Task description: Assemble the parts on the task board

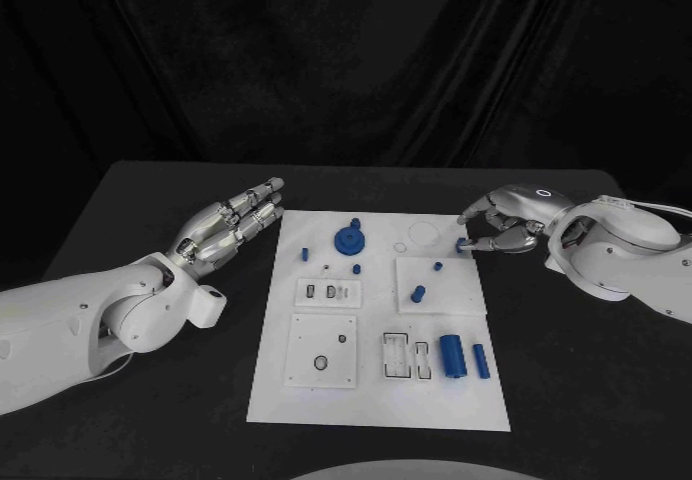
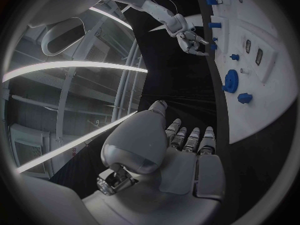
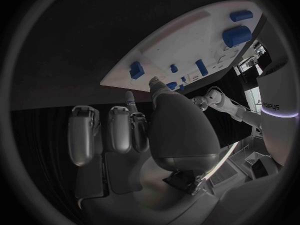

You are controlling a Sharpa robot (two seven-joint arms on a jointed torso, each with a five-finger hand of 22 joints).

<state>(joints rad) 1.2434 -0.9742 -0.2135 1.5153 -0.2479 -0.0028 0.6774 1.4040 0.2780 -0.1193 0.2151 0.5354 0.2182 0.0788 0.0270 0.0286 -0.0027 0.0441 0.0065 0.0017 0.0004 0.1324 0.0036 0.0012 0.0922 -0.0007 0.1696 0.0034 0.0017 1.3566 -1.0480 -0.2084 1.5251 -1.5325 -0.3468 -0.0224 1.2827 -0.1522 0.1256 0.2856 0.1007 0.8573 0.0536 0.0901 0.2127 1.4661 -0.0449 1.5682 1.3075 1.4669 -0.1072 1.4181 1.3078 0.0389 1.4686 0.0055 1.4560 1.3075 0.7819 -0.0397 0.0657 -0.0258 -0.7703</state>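
Note:
The white task board (image 1: 378,400) lies in the middle of the table. On it are a blue gear (image 1: 351,240), several small blue pegs (image 1: 417,293), and a blue cylinder (image 1: 451,355) beside a slim blue bar (image 1: 480,360). My right hand (image 1: 498,225) hovers at the board's far right edge with its fingers bent down. Its fingertips are close to a small blue piece (image 1: 462,243) that lies on the edge (image 3: 135,70), and there is a small gap between them. My left hand (image 1: 231,225) is stretched flat beside the board's far left corner and holds nothing.
Recessed white plates (image 1: 322,350) with slots sit on the near half of the board. Black table surface (image 1: 159,200) surrounds the board, with a dark curtain behind it. The left wrist view shows the gear (image 2: 230,80) and my right hand (image 2: 190,40) across the board.

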